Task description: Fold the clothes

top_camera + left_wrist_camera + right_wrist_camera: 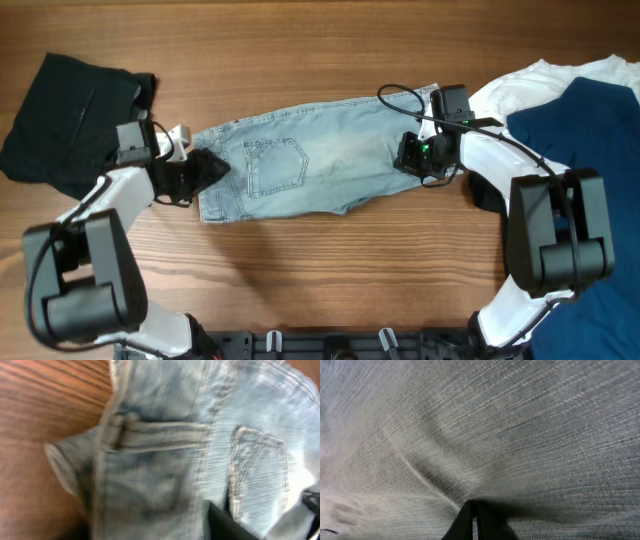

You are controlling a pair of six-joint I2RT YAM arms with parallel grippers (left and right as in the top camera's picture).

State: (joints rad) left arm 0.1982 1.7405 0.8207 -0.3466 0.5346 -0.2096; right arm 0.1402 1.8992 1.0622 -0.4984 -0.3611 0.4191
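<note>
- Wood-grain table (300, 260), seen from overhead; both arms reach in from the near edge twd the middle.
- R gripper (408, 156): jaws pressed together, pinching the denim shorts (330, 160) at their right end. In the R wrist view the dark fingertips (470, 522) meet at bottom centre and creases in the cloth run into that spot; denim fills the rest of the view.
- L gripper (205, 168): at the left end of the shorts, on the waistband side, over or touching the cloth. L wrist view is blurred; dark finger parts (222, 522) show at bottom right w/ denim around them. The jaws are spread, not clamped on cloth; can't tell if they're closing.
- Shorts: faded light blue, lying flat and lengthwise across the table centre, between the 2 grippers, slightly tilted w/ the right end farther from the robot.
- Back pocket (275, 165) faces up, in the left half of the shorts; also seen in the L wrist view (260, 475), w/ a belt loop (160, 437) just beside it at the waistband.
- Black garment (70, 120): bunched at the far left of the table, behind the L arm, apart from the shorts.
- Navy garment (590, 130): far right, lying on top of a white garment (535, 80) that sticks out along its upper left edge. R arm passes in front of both.
</note>
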